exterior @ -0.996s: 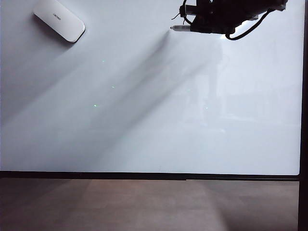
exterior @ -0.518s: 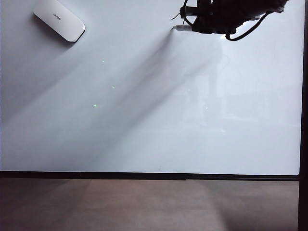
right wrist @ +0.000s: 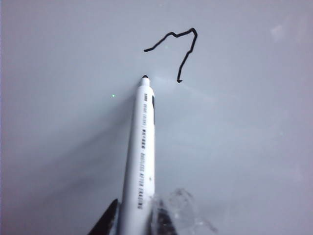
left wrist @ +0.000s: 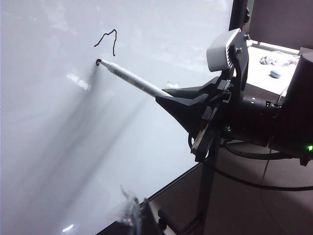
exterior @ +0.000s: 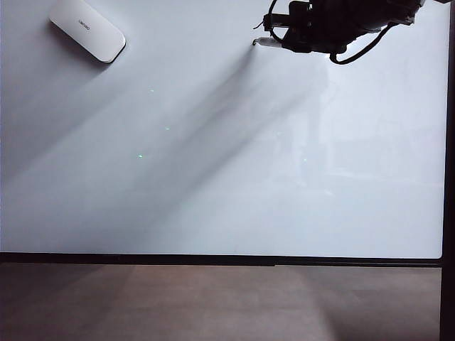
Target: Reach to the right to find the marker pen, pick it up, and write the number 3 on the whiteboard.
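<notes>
Right gripper (left wrist: pixel 193 105) level, clamped on marker pen (right wrist: pixel 139 156), tip at whiteboard (exterior: pixel 213 177); left gripper unseen.

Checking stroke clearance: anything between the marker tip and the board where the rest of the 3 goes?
Nothing visible. The right gripper holds the marker pen, tip at the whiteboard beside the partly drawn number 3. The eraser lies far off, top left in the exterior view.

Right gripper (right wrist: pixel 133 218): at the frame edge, jaws clamped on the marker pen (right wrist: pixel 140 161). Pen barrel white with printed lettering; dark tip resting on or just above the whiteboard (right wrist: pixel 254 147). Partial number 3 (right wrist: pixel 176 49): angular black stroke, just beside the tip, not joined to it.
</notes>
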Tool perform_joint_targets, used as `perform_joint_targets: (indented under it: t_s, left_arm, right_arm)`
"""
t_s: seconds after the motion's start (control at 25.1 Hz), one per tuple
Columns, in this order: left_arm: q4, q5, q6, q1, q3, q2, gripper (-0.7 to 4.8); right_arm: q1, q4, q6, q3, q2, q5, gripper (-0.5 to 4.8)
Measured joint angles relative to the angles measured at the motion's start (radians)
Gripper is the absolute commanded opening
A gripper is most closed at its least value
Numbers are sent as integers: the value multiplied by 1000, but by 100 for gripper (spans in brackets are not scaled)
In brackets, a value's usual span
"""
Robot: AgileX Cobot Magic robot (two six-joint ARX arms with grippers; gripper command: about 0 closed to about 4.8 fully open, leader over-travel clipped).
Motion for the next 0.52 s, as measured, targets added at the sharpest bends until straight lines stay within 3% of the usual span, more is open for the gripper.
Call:
perform_joint_targets:
  t_s: [0.52]
  left_arm:
    - [0, 0, 0, 0, 0, 0, -5]
  right_arm:
    - [2, -48, -1, 0, -28, 72, 39]
